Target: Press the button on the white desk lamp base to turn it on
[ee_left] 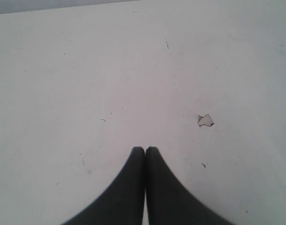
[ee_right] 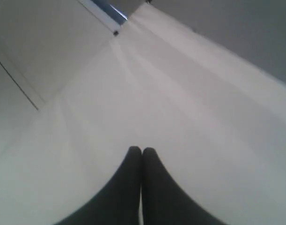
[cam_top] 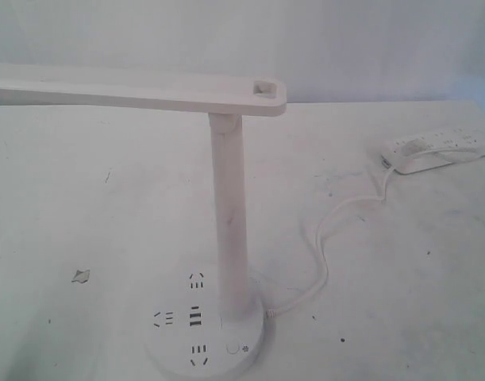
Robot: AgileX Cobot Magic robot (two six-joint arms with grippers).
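Exterior view showed the round flat white plastic desk lamp base [cam_top: 172,343] at the near edge of the white table [cam_top: 83,198], slightly left of the middle; the small round white button with a thin grey ring [cam_top: 233,348] sat on the base's near right part, just right of the nearest socket holes and close to the foot of the upright white pole [cam_top: 229,222]; the pole carried a long flat white lamp head [cam_top: 131,94] reaching left; a thin white cord [cam_top: 325,246] ran from the base's right side to the oblong white power strip [cam_top: 444,148] at the far right; a small grey chip [cam_top: 81,276] lay on the table left of the base.

Left wrist view had the dark left gripper [ee_left: 144,149] over bare table, its jaws pressed together on nothing, the chip [ee_left: 205,120] apart from them; right wrist view had the dark right gripper [ee_right: 142,150] with jaws likewise closed and empty, over blurred pale surfaces.
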